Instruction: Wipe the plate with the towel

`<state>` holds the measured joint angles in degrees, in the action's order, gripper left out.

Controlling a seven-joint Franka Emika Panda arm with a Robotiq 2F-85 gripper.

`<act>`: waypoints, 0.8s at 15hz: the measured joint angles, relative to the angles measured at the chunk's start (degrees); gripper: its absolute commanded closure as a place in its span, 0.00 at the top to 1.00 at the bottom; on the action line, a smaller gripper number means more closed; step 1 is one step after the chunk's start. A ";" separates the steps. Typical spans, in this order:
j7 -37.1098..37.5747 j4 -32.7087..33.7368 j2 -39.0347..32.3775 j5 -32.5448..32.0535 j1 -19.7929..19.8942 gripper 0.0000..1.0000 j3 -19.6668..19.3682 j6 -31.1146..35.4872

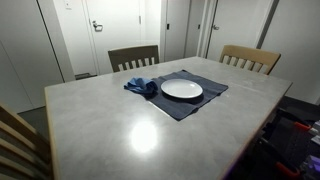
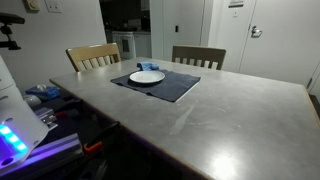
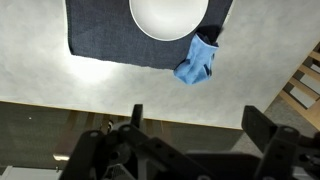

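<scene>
Your hand (image 3: 195,125) stands wide open and empty, well apart from the goods, so by my judgement no wiping is begun: you have yet to take up the towel (image 3: 197,62) and rub the plate (image 3: 168,15). Towel: blue, bunched, at the edge of the navy placemat (image 3: 100,30) on the worktop (image 1: 110,135), just beside the plate. Plate: white, on the placemat, holding nothing.

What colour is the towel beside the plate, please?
The towel is medium blue; wrist view shows it best.
</scene>
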<state>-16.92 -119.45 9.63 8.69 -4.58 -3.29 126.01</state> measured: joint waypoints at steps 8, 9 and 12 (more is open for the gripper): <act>-5.34 10.75 -12.12 0.64 0.17 1.00 0.22 0.01; -5.99 12.34 -13.62 0.79 0.22 1.00 0.53 -0.05; -7.44 17.15 -18.17 0.91 0.45 1.00 2.12 -0.44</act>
<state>-24.35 -102.30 -8.54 9.60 -4.13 -1.18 125.57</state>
